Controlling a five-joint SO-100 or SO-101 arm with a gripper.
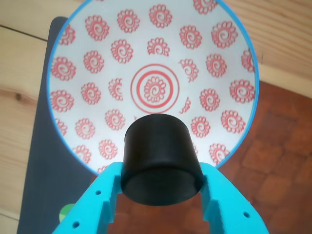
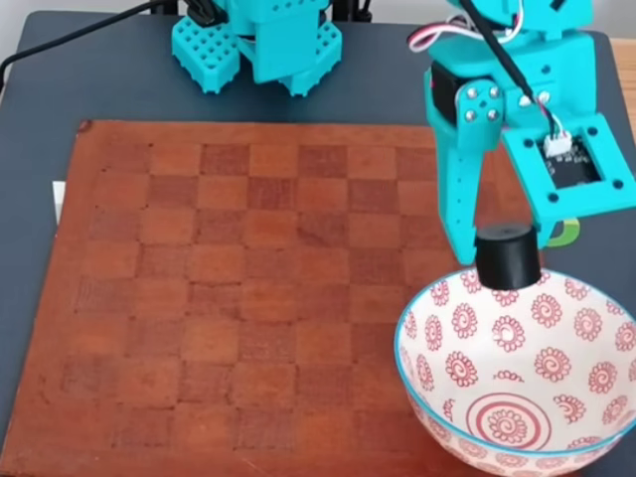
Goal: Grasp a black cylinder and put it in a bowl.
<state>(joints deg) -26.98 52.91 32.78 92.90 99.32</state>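
The hand (image 2: 502, 248) grips the black cylinder (image 2: 507, 257) just above the bowl (image 2: 417, 308) rim; next, carry it inward and release.

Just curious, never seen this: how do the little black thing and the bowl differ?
The cylinder is plain matte black; the bowl is white with red flowers and a blue rim. The cylinder is far smaller. It hangs in the end effector; the bowl sits on the board. Both are round.
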